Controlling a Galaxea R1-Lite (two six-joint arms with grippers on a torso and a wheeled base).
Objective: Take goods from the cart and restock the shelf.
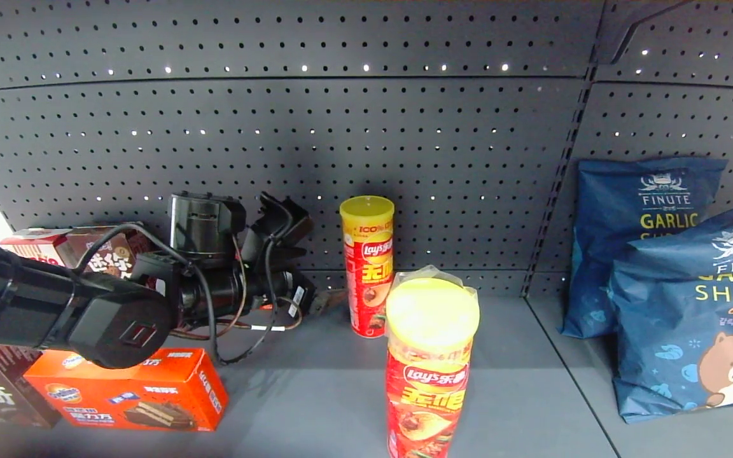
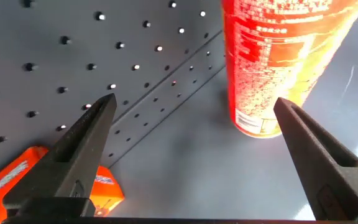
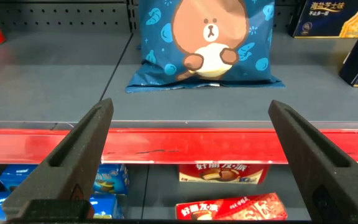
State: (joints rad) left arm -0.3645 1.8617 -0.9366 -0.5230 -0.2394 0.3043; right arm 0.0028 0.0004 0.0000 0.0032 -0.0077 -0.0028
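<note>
Just past the left gripper (image 1: pixel 327 299) (image 2: pixel 194 102), a red chip can (image 1: pixel 367 267) (image 2: pixel 278 56) is standing upright on the shelf (image 1: pixel 315 394) near the back panel, clear of the fingers. Its jaws are sitting wide apart, gripping nothing. A second chip can (image 1: pixel 430 375) is standing farther off, toward the shelf front. An orange box (image 1: pixel 131 391) (image 2: pixel 23 174) is lying beside the arm. The right gripper (image 3: pixel 191 104) is also gaping wide and empty, facing a blue snack bag (image 3: pixel 204 43).

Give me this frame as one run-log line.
left gripper open, empty, near rear chip can, not touching | right gripper open, empty, facing blue chip bag | front chip can upright on shelf
</note>
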